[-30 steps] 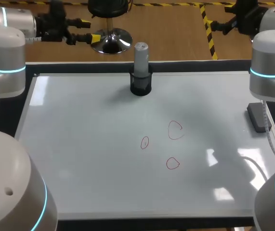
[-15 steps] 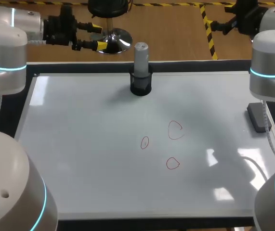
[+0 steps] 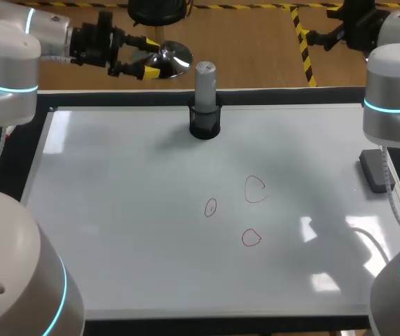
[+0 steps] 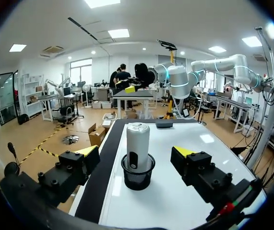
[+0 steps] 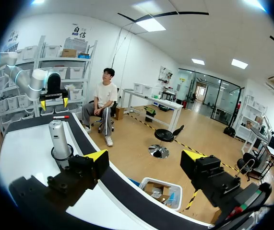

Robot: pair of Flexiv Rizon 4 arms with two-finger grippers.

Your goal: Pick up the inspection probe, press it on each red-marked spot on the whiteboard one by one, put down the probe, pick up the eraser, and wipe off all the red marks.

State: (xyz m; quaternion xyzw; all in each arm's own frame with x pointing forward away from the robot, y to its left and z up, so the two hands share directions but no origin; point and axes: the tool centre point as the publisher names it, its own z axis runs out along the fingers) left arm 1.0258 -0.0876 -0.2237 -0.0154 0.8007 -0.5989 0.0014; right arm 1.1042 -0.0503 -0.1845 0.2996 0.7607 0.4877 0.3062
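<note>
Standing upright in black mesh holder [image 3: 204,126]: probe [image 3: 205,82]; left gripper [image 3: 148,59], right gripper [image 5: 144,160] gaping, empty.

the grey probe [image 3: 205,82] stands upright in a black mesh cup [image 3: 204,124] at the middle of the whiteboard's [image 3: 115,210] far edge. right of centre are a small red oval [image 3: 210,207], a larger red loop [image 3: 255,189] and a nearer red loop [image 3: 251,238]. the dark grey eraser [image 3: 376,170] lies flat at the right edge.

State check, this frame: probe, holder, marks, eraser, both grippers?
inspection probe: upright in its holder, not gripped.
holder: upright at the whiteboard's far edge, probe inside.
red marks: three, unwiped.
eraser: lying flat at the whiteboard's right edge, not gripped.
left gripper: open, empty, short of the probe.
right gripper: open, empty, beyond the table's far edge.
</note>
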